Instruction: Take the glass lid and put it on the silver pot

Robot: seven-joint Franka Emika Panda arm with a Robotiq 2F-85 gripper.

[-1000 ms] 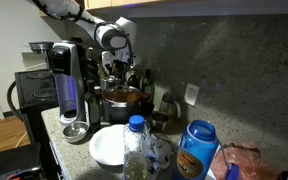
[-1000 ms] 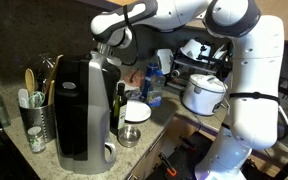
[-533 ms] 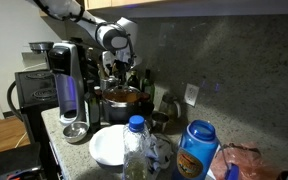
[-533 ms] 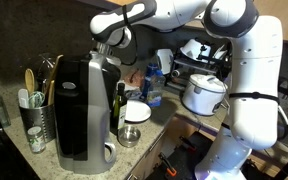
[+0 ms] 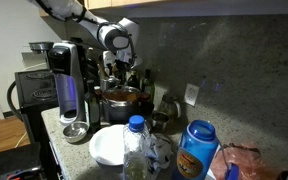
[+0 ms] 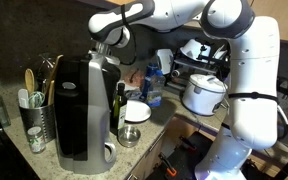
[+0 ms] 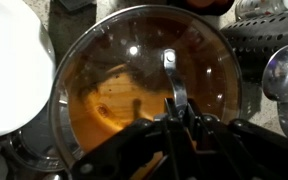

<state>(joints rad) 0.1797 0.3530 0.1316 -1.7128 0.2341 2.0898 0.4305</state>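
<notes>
The fingers of the gripper (image 5: 116, 78) hang just above the silver pot (image 5: 121, 98) in an exterior view, drop out of sight behind the coffee machine (image 6: 82, 110) in an exterior view, and in the wrist view pinch together on the metal handle of the glass lid (image 7: 114, 90), which lies directly beneath them over the pot's orange inside.
</notes>
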